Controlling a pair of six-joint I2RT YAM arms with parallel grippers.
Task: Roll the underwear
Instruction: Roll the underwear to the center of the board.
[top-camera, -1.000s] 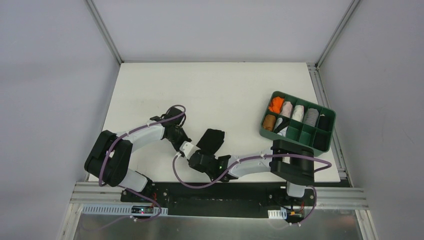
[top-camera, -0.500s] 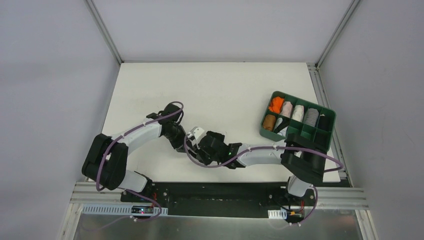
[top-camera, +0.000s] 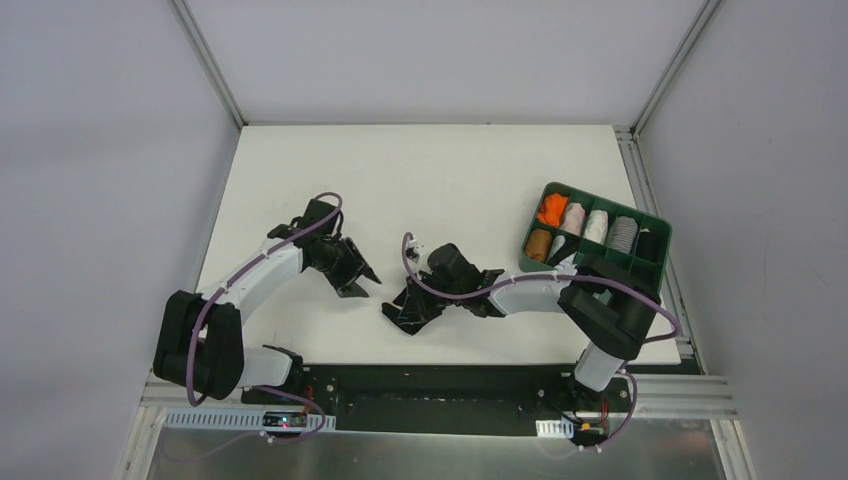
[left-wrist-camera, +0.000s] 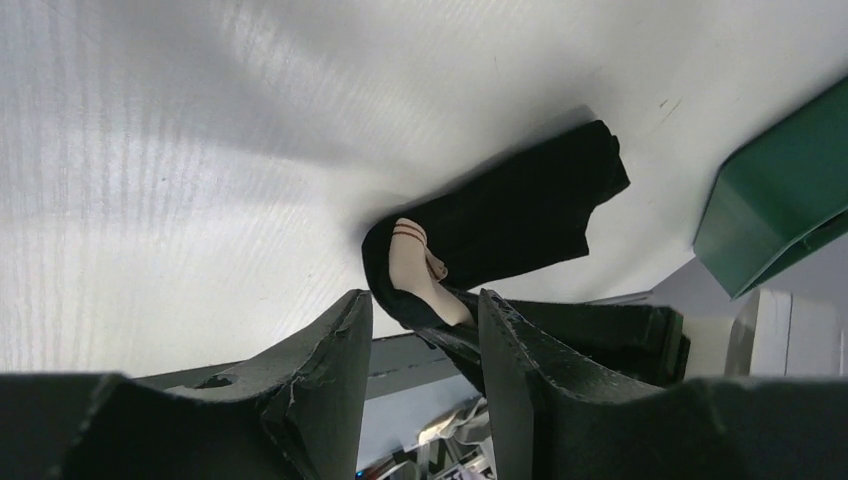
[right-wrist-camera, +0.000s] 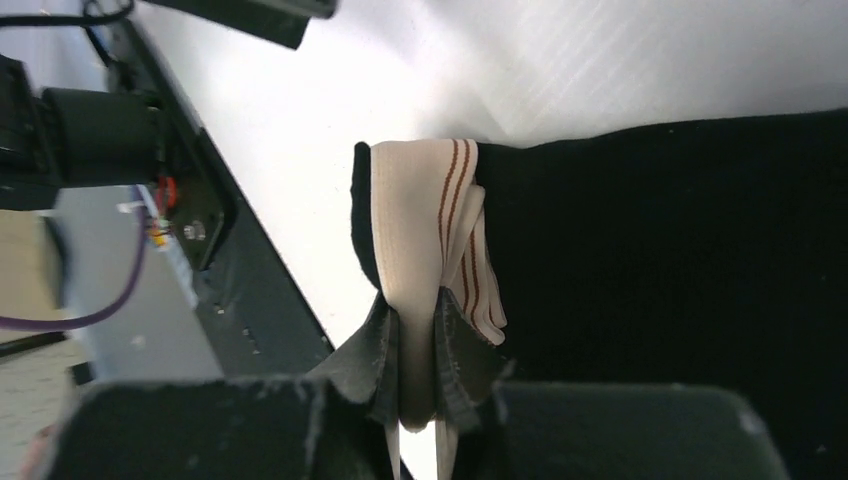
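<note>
I'm at the very start of the roll, by my read. My right gripper is clamped tight on the pale beige, red-striped waistband of the black soft-fabric underwear, with the folded edge squeezed between its fingers. The garment lies on the white table, front middle, between the two arms. My left gripper hangs near it, fingers parted to a middling gap, holding nothing and touching no cloth. Next, I judge, the waistband has to turn over onto the black body while the left arm comes in to grip the waistband end near the right gripper.
</note>
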